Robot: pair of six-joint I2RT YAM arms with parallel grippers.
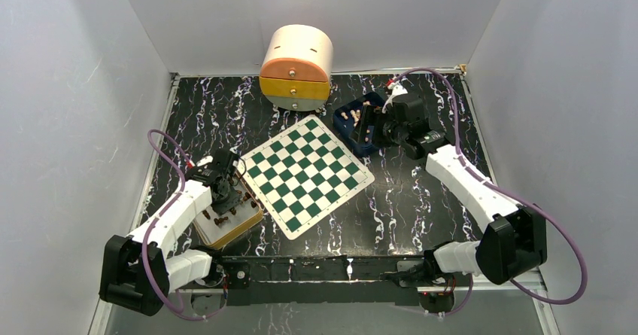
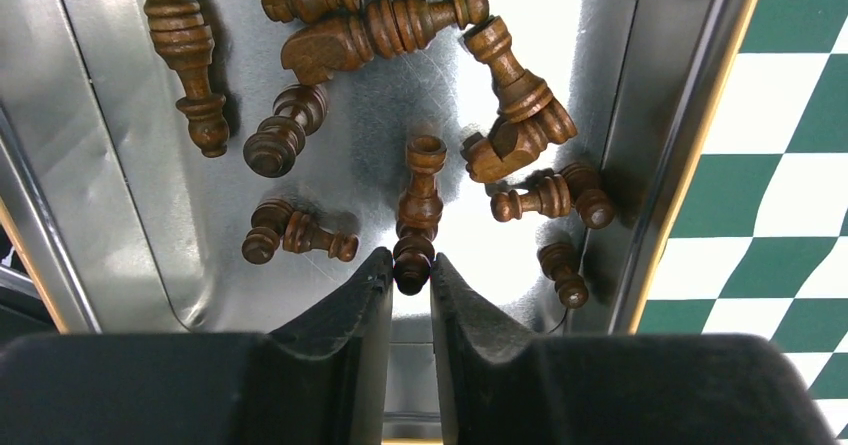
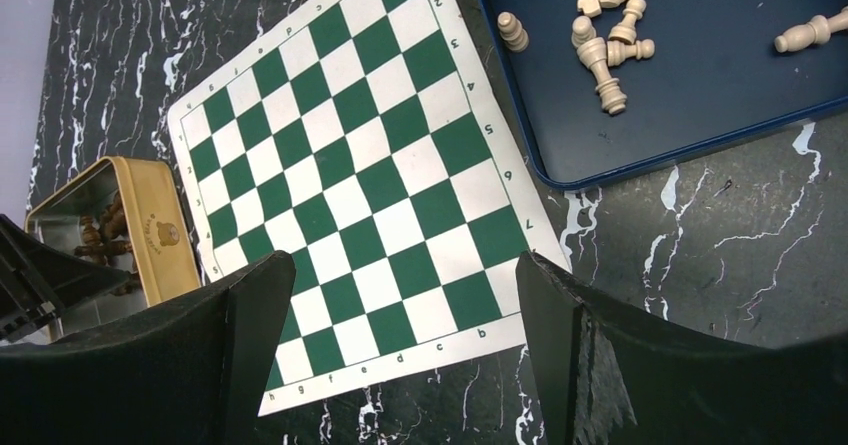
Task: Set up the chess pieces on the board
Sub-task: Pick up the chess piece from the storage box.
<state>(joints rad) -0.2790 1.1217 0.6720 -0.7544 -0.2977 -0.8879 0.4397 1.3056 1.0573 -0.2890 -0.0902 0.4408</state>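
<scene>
**Black marbled tabletop in a white-walled booth: chess set, items and placement**

Surface: black tabletop (image 1: 421, 214) with white veining, closed in by plain white walls. Both arm bases sit at its near edge.

1. Tan-rimmed rectangular metal tin (image 1: 218, 237). Near left, just beside the left corner of the board. Shiny bare floor.
2. Left gripper (image 2: 410, 270). Lowered into the tin. Fingers drawn in to a slim gap and clamped on the round base of item 3.
3. Dark brown turned wooden chess piece (image 2: 420, 200). Lies flat on the tin floor, with its top pointing away from the wrist.
4. Remaining dark brown chessmen (image 2: 370, 30). Scattered on their sides across the tin floor, several touching one another.
5. Flat square chessboard of dark green and white squares (image 1: 305, 173). Thin white border with letters and numerals along its edges. Centre of the table, set diagonally with one corner towards the arm bases.
6. Right gripper (image 3: 405, 265). Held above the table beyond the board's right side, near item 7. Jaws spread wide with nothing between them.
7. Dark blue rectangular tray (image 3: 700, 95). Far right, just beside the board's far-right edge.
8. Pale beige wooden chessmen (image 3: 605, 60). Loose in the blue tray, mostly in one cluster, with others lying apart.
9. Round pale wooden drawer box (image 1: 296, 68). Orange and yellow drawer fronts. Far centre, against the back wall.
</scene>
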